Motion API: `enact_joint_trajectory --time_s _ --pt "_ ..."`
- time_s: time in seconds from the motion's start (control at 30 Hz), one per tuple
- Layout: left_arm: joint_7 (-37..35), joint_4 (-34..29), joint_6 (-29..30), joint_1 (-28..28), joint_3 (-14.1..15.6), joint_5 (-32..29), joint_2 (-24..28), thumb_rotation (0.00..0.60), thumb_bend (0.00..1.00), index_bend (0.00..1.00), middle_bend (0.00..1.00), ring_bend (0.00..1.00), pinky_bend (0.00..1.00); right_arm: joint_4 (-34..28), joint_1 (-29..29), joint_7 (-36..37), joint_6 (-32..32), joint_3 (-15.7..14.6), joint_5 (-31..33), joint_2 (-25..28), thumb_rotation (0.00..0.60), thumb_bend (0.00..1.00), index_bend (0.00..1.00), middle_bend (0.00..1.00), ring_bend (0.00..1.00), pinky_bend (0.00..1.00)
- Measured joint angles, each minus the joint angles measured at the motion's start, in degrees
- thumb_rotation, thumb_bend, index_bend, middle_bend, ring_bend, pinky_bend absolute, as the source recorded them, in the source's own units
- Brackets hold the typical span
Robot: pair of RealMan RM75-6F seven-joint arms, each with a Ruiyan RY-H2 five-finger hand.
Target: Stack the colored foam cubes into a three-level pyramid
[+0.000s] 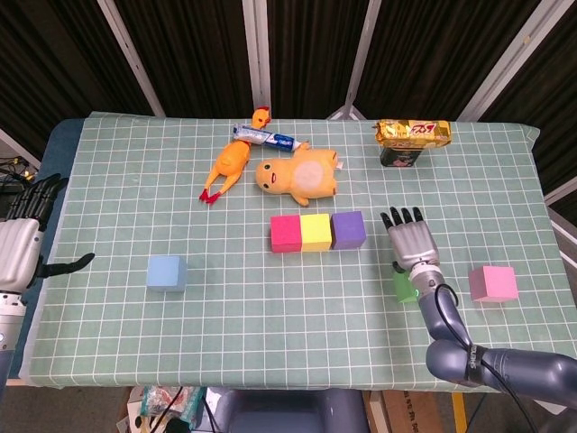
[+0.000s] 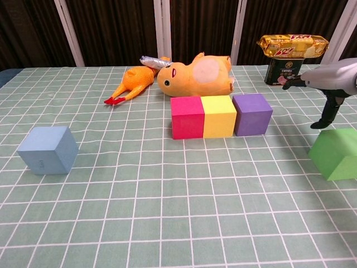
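Green-checked cloth is covering the table (image 1: 270, 316), and at its centre three foam cubes are sitting in a row, touching side to side: the magenta cube (image 1: 287, 233), the yellow cube (image 1: 315, 232) and the purple cube (image 1: 347, 229). Toward three o'clock from that row the right hand (image 1: 411, 241) is hovering palm down with its fingers spread and holding nothing; the chest view is showing one dark fingertip (image 2: 322, 121) pointing down, apart from the purple cube. Directly beneath that hand the green cube (image 2: 335, 153) is lying on the cloth, mostly hidden by the wrist in the head view. Further toward three o'clock the pink cube (image 1: 493, 282) is resting alone near the table's edge. Toward eight o'clock from the row, well apart, the blue cube (image 1: 167, 273) is sitting by itself. At twelve o'clock from the row a yellow plush toy (image 1: 297, 176) is lying on its side, with a rubber chicken (image 1: 230, 165) and a toothpaste tube (image 1: 266, 137) just beside it. Toward one o'clock a gold snack pack (image 1: 413, 132) is resting on top of a dark can (image 1: 401, 156). At the far nine o'clock edge the left hand (image 1: 22, 244) is hanging off the table, fingers apart and empty.
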Motion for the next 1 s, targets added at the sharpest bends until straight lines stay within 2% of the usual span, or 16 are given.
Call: enact_joint_trajectory --time_s 0.37,1.0 --pt "-0.9 -0.4 -0.3 0.2 0.2 0.6 0.7 0.600 0.11 0.00 0.02 0.00 0.00 0.8 0.5 -1.5 -1.2 -0.7 2.5 -1.8 0.600 0.30 0.00 0.00 0.00 0.00" --pt "-0.5 0.3 -0.7 -0.1 0.2 -0.1 0.2 0.600 0.10 0.00 0.02 0.00 0.00 2.7 0.7 0.1 -3.2 -0.5 0.9 -3.5 0.600 0.30 0.00 0.00 0.00 0.00"
